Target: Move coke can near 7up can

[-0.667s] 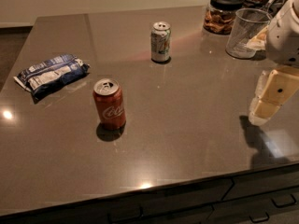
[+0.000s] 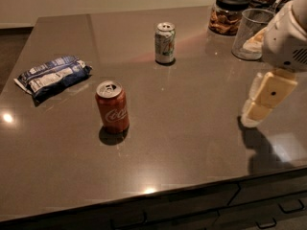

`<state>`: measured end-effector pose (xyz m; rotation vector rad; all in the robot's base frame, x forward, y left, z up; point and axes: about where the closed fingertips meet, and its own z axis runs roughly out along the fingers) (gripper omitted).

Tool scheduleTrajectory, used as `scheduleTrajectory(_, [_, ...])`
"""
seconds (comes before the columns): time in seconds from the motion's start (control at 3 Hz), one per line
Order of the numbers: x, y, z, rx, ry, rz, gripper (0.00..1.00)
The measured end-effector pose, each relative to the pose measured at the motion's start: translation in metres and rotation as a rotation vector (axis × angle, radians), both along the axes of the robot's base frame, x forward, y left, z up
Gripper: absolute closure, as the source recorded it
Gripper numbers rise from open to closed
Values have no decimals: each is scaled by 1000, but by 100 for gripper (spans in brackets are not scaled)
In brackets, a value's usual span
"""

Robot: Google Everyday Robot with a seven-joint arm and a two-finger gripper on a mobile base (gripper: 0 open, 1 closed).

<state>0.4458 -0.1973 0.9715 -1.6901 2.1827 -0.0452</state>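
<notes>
The red coke can (image 2: pixel 112 106) stands upright on the dark counter, left of centre. The silver-white and green 7up can (image 2: pixel 165 42) stands upright farther back, to the coke can's right, well apart from it. My gripper (image 2: pixel 261 104) hangs over the counter at the right edge of the view, far to the right of both cans, and touches neither. It holds nothing that I can see.
A blue chip bag (image 2: pixel 52 76) lies at the left. A clear plastic cup (image 2: pixel 251 33) and a black-lidded glass jar (image 2: pixel 227 12) stand at the back right, behind the gripper. The counter's front edge (image 2: pixel 158 190) runs below, with drawers under it.
The gripper has shifted slightly left and a little lower. The cans and the bag have not moved.
</notes>
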Motion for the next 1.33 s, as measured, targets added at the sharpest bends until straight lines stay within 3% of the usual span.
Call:
scheduleTrajectory(0.33, [13,43,-13,143,-17,18,0])
scheduleTrajectory(1.33, [34,169,-44,483,23,132,0])
